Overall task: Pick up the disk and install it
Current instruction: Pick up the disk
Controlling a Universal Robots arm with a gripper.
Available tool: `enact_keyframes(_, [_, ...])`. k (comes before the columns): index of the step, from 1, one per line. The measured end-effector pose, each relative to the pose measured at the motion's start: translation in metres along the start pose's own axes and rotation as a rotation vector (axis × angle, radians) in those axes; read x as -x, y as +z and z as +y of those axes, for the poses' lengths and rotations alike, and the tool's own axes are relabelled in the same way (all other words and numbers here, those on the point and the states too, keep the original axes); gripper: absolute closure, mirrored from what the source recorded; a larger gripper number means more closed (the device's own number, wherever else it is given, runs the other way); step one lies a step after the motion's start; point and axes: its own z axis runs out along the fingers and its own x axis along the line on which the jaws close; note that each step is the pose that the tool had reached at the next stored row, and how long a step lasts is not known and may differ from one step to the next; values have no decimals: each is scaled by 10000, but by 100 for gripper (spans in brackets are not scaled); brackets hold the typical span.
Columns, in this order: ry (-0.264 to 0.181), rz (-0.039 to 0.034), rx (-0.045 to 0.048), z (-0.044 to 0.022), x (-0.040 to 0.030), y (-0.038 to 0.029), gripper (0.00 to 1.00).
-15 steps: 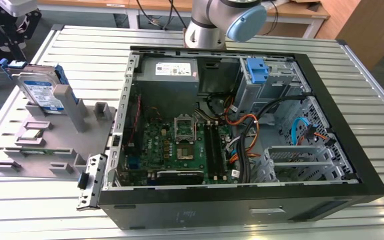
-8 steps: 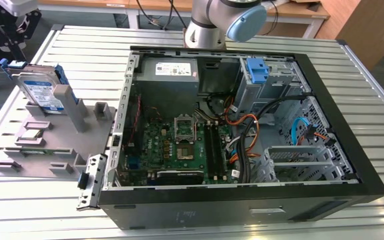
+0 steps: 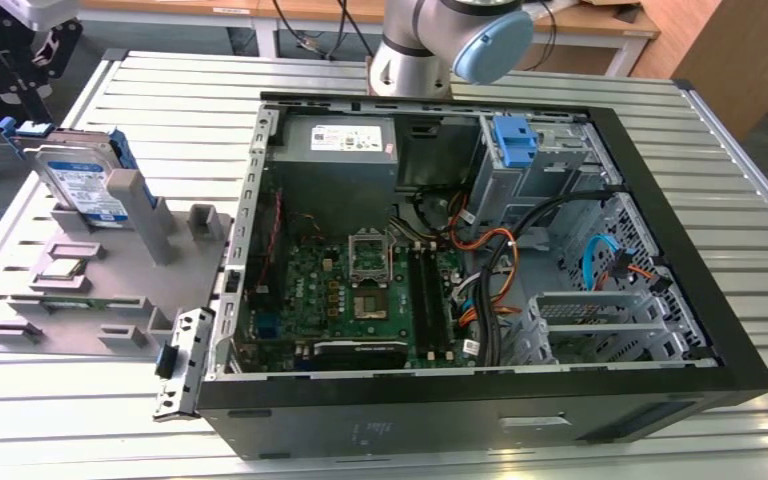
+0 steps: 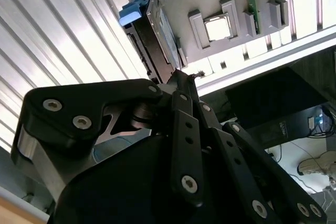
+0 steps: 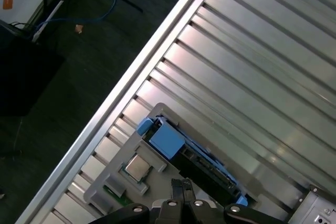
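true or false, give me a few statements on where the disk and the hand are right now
1. The disk stands upright in the grey holder. True.
2. The disk is already inside the computer case. False: it is in the holder, outside the case, at the exterior view's left.
3. The hand is over the motherboard. False: it is close to the disk, over the holder.
4. A blue bracket sits inside the case. True.

in the second wrist view the end effector (image 4: 181, 74), itself cropped, hides one end of the disk (image 4: 157, 30).
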Motion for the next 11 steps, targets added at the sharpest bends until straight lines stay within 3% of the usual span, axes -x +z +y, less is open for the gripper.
enact_keyframes(11, [-684, 35, -35, 0, 0, 0, 89])
